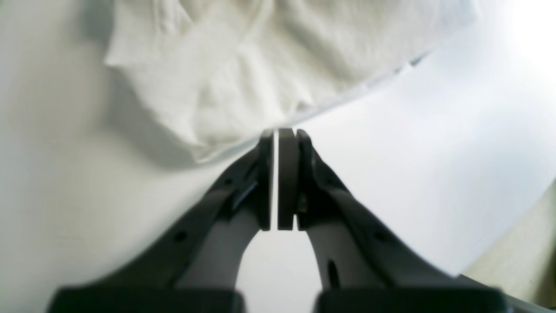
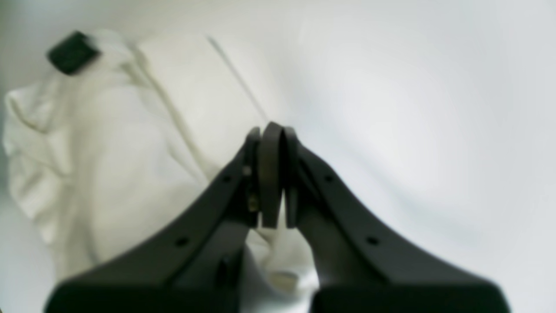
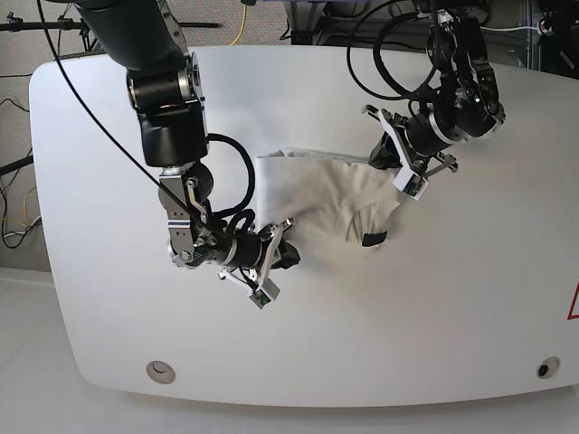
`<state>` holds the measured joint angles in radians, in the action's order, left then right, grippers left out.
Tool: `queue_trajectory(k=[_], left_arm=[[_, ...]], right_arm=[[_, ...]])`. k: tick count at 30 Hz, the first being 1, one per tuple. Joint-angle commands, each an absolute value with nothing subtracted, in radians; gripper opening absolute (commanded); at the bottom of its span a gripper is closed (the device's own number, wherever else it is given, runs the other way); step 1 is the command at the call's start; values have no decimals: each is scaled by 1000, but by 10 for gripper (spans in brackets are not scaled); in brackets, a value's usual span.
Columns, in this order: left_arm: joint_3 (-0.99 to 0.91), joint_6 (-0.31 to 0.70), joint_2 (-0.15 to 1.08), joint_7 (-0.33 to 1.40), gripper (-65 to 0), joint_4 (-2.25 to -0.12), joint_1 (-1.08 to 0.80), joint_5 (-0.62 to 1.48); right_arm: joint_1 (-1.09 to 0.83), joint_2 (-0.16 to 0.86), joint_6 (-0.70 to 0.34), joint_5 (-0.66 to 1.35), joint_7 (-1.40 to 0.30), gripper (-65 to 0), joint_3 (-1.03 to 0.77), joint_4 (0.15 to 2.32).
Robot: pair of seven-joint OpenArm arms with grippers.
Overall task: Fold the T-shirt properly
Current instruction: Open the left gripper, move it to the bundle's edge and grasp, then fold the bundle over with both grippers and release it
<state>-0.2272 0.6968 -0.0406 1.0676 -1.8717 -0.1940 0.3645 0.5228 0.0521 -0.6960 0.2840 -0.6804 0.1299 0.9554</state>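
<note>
Roughly mid-bench (image 3: 488,298), the T-shirt (image 3: 317,194) lies bunched with its long axis running left-right between both arms: left pincer (image 3: 405,167) shut empty by its far right edge, right pincer (image 3: 276,244) shut on its near left corner.

base: I see it high overhead, looking down, far
wrists: each close behind its jaws, blurry
shared: T-shirt (image 3: 317,194) mid-frame on table (image 3: 470,298)
</note>
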Motion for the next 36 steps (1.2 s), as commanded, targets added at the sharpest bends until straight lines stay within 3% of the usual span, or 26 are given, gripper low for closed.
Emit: queue_trajectory(k=[1,13,36], left_arm=[[-228,698,-38,1052,-650,-1857,-170,377],[-213,698,-36,931,-650,-1635,-131,288],[-197,698,-35,765,-650,-1382,107,208]], right_arm=[[559,74,-698,298,-647,-650,127,960],[507,128,-698,298,-645,-650,127,952],[275,130,-698,300,-720,-650,122,1228]])
